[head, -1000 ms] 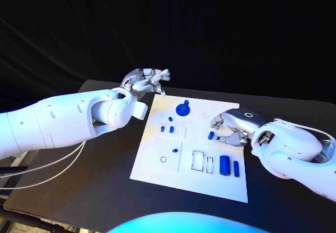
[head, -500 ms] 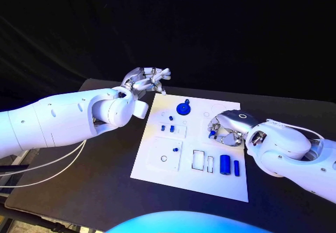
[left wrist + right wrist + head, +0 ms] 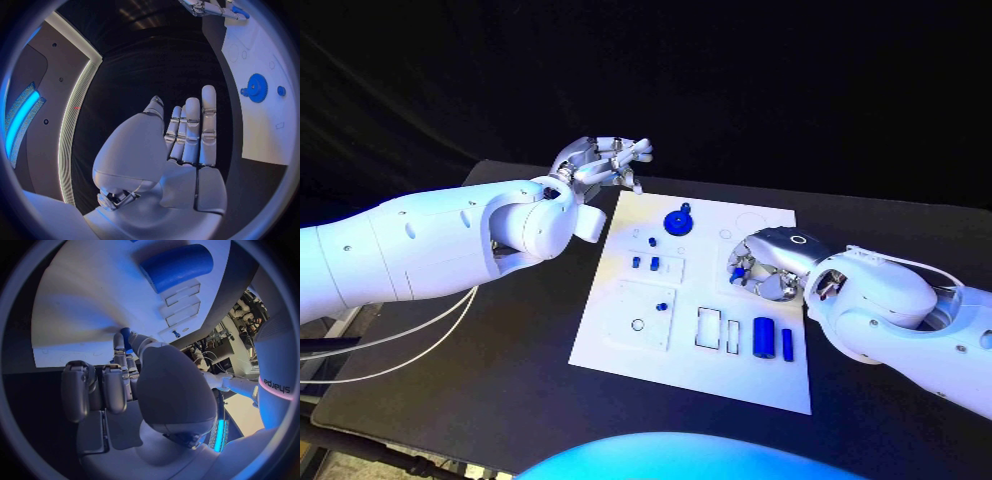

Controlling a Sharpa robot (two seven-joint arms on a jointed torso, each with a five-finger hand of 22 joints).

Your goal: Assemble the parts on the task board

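Right hand [image 3: 764,272] pinching small blue peg [image 3: 125,334] over white task board [image 3: 646,345]; lower vertically. Left hand [image 3: 603,163] released.

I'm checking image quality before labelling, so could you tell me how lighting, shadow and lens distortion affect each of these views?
Head view: strong blue light tints the arms, while the task board stays bright against the black table. Left wrist view: fisheye bends the board's edge, and the left robot hand is evenly lit. Right wrist view: the right robot hand casts a soft shadow over the board, and the large blue cylinder looks stretched.
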